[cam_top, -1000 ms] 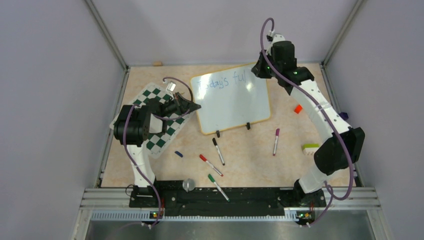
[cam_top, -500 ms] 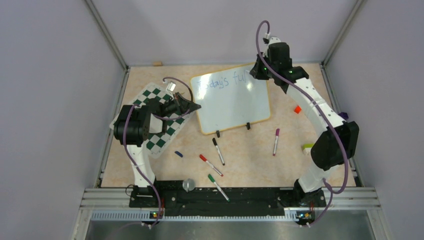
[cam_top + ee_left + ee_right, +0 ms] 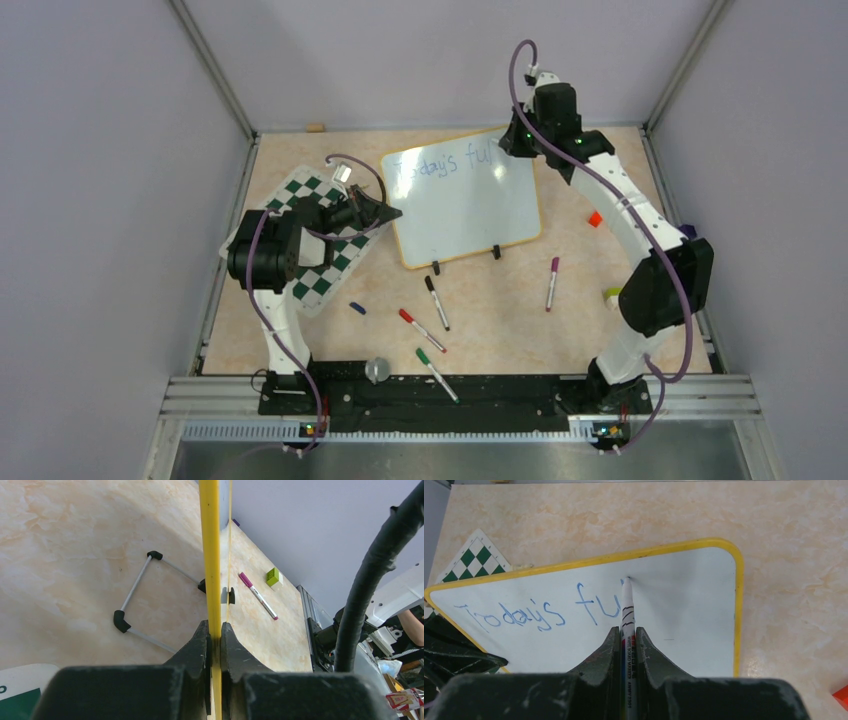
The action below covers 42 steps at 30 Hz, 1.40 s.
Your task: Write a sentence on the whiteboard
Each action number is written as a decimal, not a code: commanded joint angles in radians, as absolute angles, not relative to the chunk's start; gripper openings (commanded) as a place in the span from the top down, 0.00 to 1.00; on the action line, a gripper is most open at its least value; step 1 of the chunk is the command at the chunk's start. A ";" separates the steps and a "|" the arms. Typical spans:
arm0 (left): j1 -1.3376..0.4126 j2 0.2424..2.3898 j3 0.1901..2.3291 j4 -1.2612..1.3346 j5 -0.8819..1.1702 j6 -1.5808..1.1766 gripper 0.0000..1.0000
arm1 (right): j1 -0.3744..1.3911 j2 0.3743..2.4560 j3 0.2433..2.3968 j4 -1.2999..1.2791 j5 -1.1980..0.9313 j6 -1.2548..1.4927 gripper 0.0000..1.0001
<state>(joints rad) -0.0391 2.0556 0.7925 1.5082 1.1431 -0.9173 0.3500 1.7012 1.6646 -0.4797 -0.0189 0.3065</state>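
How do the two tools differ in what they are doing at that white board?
The left tool pinches the whiteboard's yellow edge; the right tool grips a marker. The left tool sits at the board's side by the chess mat; the right tool is at its far corner, marker tip beside the blue lettering. Both are shut on something.

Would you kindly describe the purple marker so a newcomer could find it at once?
Start at the whiteboard. Below its lower right corner in the top view lies the purple marker, alone. The black marker, red marker and green marker lie further left; only this one's cap is purple.
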 commanded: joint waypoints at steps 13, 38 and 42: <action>-0.035 2.032 0.787 1.620 1.147 -0.830 1.00 | 0.339 1.698 1.654 -0.446 0.026 0.292 1.00; -0.036 2.031 0.788 1.620 1.147 -0.828 1.00 | 0.340 1.525 1.534 -0.477 -0.033 0.348 1.00; -0.035 2.032 0.790 1.620 1.145 -0.828 1.00 | 0.345 1.456 1.469 -0.447 -0.080 0.354 1.00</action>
<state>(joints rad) -0.0391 2.0556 0.7925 1.5070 1.1404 -0.9169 0.3500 1.5753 1.4918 -0.4904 -0.0254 0.3374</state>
